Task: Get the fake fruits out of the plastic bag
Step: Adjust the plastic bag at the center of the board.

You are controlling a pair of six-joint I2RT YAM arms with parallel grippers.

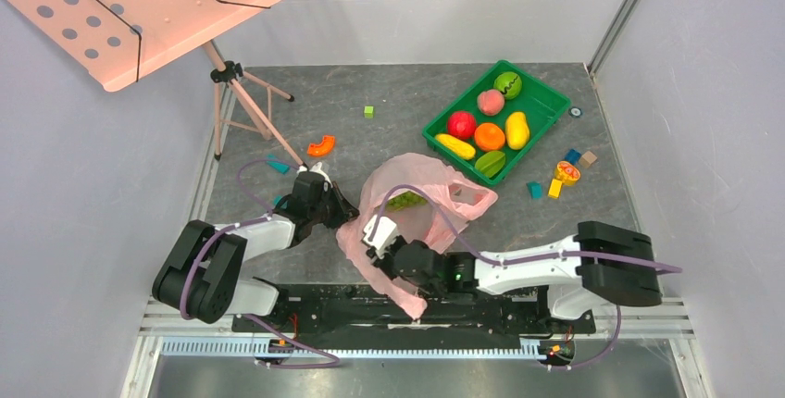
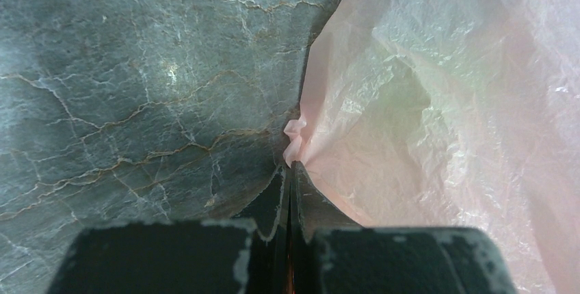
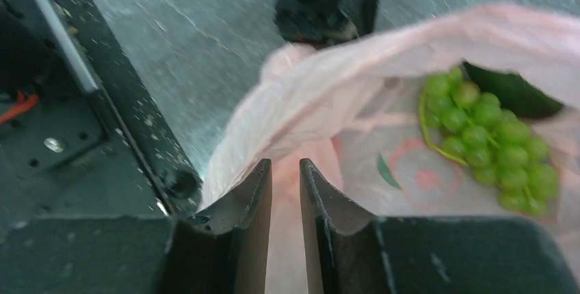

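Wrist views: left jaws pinch the bag [image 3: 308,96]; right jaws nearly closed, grip unclear. Film may slip, burying the grapes [image 3: 492,143].

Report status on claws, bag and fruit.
Left claw shut on plastic bag edge. Right claw nearly closed over its rim, grip unconfirmed. Grape bunch, dark green fruit inside. Bag mouth open.
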